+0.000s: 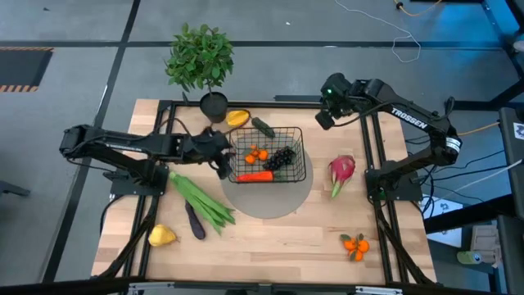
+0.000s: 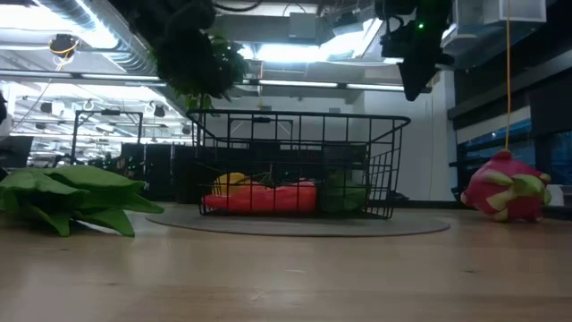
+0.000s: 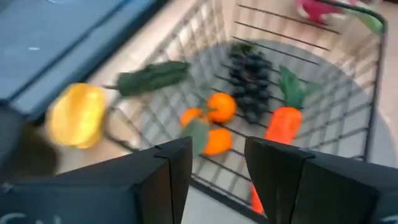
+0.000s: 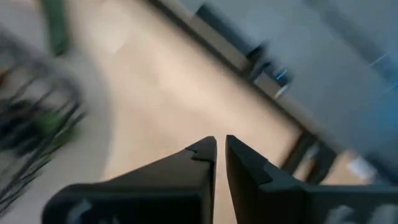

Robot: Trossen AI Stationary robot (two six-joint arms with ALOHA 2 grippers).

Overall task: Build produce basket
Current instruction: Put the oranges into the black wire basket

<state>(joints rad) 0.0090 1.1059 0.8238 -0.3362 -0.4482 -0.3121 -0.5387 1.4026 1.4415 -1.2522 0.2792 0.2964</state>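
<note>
Carrot (image 1: 256,176), grapes (image 1: 282,158) in basket (image 1: 301,141); stalks (image 1: 201,201) left of it.

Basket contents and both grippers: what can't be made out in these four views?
- Low view: the basket wires and dim light merge the produce inside into red, yellow and green blobs.
- Right wrist view: motion blur smears the basket at the edge; its contents are unreadable.
- High view: the left gripper is too small against the basket rim to show its finger gap.
- Low view: the frame's top cuts the right gripper.
</note>
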